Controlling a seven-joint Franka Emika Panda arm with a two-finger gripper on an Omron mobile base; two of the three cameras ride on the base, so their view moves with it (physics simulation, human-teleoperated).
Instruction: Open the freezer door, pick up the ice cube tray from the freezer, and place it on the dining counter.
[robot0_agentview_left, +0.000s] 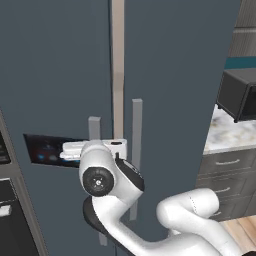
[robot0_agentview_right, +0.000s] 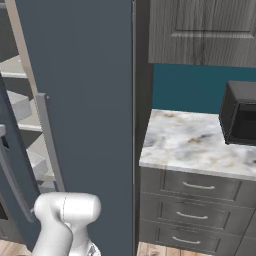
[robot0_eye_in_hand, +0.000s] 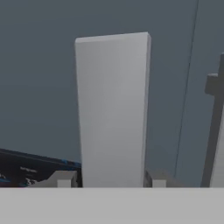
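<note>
Freezer door (robot0_agentview_left: 55, 75) handle (robot0_eye_in_hand: 113, 113), between tool (robot0_eye_in_hand: 111, 180) fingertips (robot0_eye_in_hand: 65, 179)

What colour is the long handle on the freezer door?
Light grey; the handle shows best in the hand view.

Flat, even rendered light falls across the freezer door (robot0_agentview_left: 60, 75), dim and free of glare; the marble surface (robot0_agentview_right: 195, 142) at right reads brightest. The hand view is soft, the handle (robot0_eye_in_hand: 113, 109) up close blurred at its edges.
</note>
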